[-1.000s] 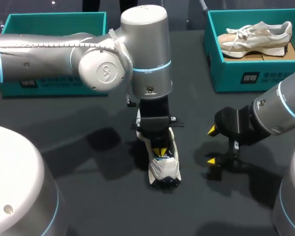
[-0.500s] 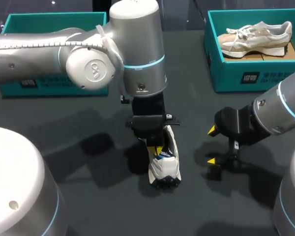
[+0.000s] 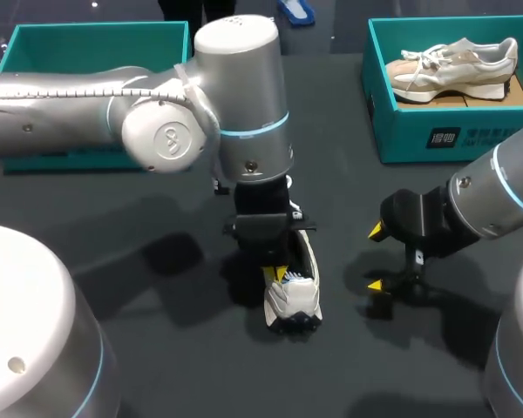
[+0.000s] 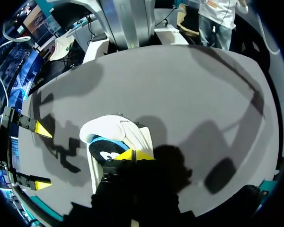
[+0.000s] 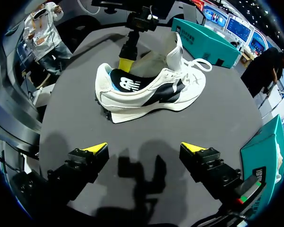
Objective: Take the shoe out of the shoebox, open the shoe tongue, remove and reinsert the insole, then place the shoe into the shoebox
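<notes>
You have a teal shoebox (image 3: 96, 39) at the table's (image 3: 349, 200) far left corner. The white shoe (image 3: 295, 298) stands on its sole in the middle of the table. Your left gripper (image 3: 277, 273) is down at the shoe's opening; you cannot tell if it holds anything. Your right gripper (image 3: 376, 259) is near the shoe, spread wide, holding nothing. A second shoebox (image 3: 418, 131) at the far right corner holds a beige shoe (image 3: 453, 63).
</notes>
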`<state>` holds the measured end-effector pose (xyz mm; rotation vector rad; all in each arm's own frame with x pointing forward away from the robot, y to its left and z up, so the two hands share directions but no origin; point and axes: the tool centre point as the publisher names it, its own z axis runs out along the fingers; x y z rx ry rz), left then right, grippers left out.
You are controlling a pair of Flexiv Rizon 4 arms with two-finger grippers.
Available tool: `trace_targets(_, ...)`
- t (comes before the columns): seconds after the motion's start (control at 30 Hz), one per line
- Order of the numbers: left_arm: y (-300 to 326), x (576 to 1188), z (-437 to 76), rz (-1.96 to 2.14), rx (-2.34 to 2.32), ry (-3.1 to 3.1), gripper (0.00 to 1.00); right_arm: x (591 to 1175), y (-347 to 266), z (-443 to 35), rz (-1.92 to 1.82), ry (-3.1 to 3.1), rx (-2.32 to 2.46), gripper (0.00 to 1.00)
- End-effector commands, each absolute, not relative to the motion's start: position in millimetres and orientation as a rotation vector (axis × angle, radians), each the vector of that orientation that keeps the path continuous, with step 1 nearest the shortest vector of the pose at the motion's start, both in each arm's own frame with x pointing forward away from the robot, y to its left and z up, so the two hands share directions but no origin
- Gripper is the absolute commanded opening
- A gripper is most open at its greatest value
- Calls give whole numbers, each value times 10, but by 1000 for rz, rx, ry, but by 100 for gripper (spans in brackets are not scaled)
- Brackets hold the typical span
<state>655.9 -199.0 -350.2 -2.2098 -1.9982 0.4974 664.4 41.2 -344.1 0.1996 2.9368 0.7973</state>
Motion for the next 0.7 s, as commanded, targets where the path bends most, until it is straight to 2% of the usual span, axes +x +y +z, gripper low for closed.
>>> trace_targets(0.03, -2114, 6593, -3608, 490, -2197, -1982, 0, 6628, 409, -3435, 796, 2935, 200, 100)
trace_targets(0.4, -2121, 6495, -3346, 494, -2249, -1973, 0, 6628, 409, -3435, 796, 2935, 200, 100)
trace_targets(0.7, -2218, 6465, -3663, 475, -2201, -1947, 0, 6628, 409, -3435, 796, 2935, 200, 100)
